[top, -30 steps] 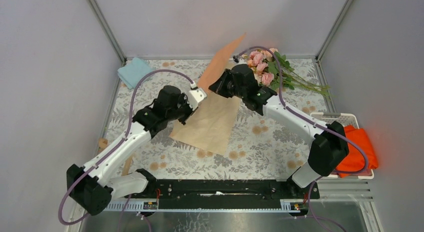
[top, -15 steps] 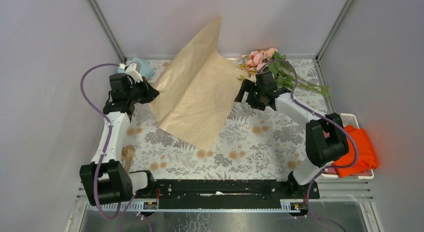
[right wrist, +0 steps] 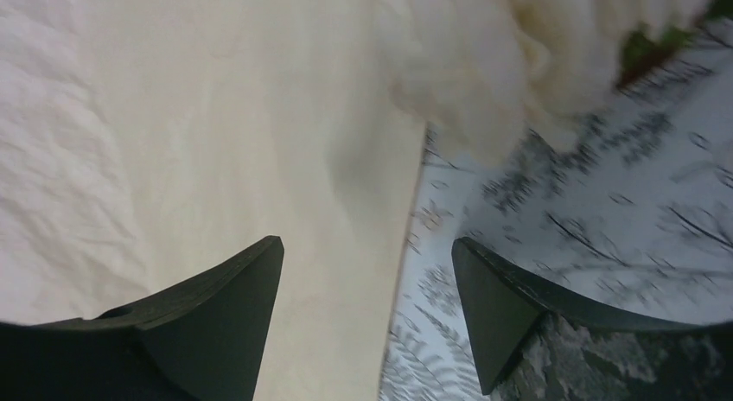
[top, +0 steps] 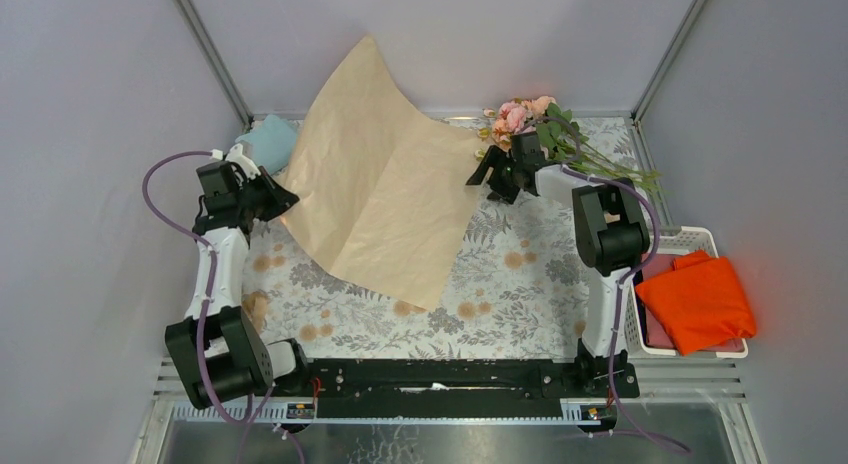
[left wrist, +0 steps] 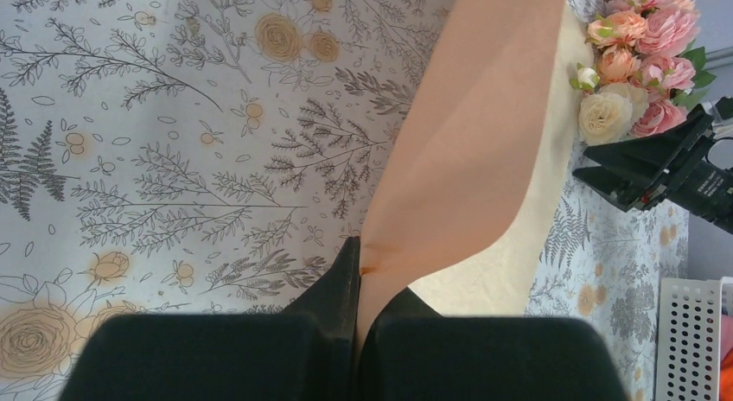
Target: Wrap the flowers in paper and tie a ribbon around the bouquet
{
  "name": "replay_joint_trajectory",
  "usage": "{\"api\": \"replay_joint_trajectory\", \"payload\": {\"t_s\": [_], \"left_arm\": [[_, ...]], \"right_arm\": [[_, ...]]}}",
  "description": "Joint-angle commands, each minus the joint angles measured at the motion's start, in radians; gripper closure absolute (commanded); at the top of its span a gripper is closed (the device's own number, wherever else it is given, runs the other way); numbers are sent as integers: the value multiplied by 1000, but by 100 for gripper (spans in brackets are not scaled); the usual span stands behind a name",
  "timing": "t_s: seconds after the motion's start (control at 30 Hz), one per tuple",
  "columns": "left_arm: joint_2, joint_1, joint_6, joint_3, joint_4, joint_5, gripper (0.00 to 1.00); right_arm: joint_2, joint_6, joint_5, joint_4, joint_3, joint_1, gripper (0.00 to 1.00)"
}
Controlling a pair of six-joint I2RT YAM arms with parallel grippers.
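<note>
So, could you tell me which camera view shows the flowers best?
The top external view: the flowers show blooms and long stems together. The left wrist view shows only the blooms, sharply; the right wrist view shows just a blurred cream bloom.

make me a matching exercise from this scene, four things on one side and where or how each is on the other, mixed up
Things
1. left gripper
2. right gripper
3. flowers
4. orange cloth

Places or states
a. in the white basket at the right side
b. shut on an edge of the paper
c. open, nothing between its fingers, next to the flowers
d. at the far edge of the table, right of the paper

Pairs: 1-b, 2-c, 3-d, 4-a
</note>
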Motion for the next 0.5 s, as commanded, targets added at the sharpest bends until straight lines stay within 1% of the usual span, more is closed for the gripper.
{"api": "replay_joint_trajectory", "payload": {"t_s": [0.0,0.13,0.3,0.47], "left_arm": [[14,18,5,1,58,30,100],[14,18,19,14,46,49,100],[34,19,23,10,52,52,100],[38,18,18,3,66,54,100]], "right_arm": [[109,100,-115,84,22,9,20],[93,132,-118,153,-14,9,19],[116,181,-208,205,-7,19,19],[157,201,-194,214,28,56,18]]}}
